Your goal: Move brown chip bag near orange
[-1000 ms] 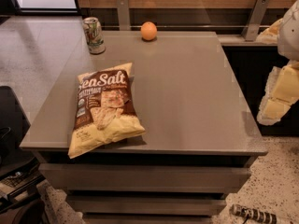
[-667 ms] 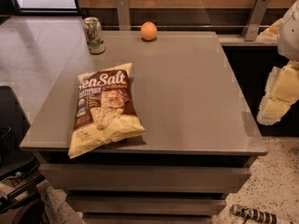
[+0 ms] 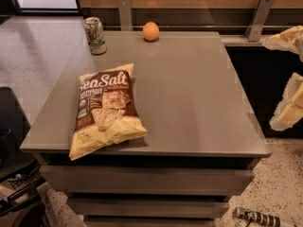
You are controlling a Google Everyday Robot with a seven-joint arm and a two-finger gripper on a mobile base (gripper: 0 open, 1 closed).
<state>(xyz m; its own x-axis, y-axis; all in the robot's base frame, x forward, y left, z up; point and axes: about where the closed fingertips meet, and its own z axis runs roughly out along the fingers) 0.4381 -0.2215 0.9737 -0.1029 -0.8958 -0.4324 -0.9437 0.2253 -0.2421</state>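
The brown chip bag (image 3: 105, 110) lies flat on the grey table (image 3: 199, 103) near its front left corner, with its "Sea Salt" lettering facing up and its pale yellow bottom toward the front edge. The orange (image 3: 150, 31) sits at the back edge of the table, near the middle. My gripper (image 3: 285, 77) is at the far right of the view, off the table's right edge and well away from the bag. Its two pale fingers (image 3: 283, 38) are spread apart with nothing between them.
A green-and-white soda can (image 3: 95, 35) stands at the table's back left corner, left of the orange. A wooden wall with metal brackets (image 3: 259, 17) runs behind the table. Speckled floor lies at the lower right, with a dark object (image 3: 255, 217) on it.
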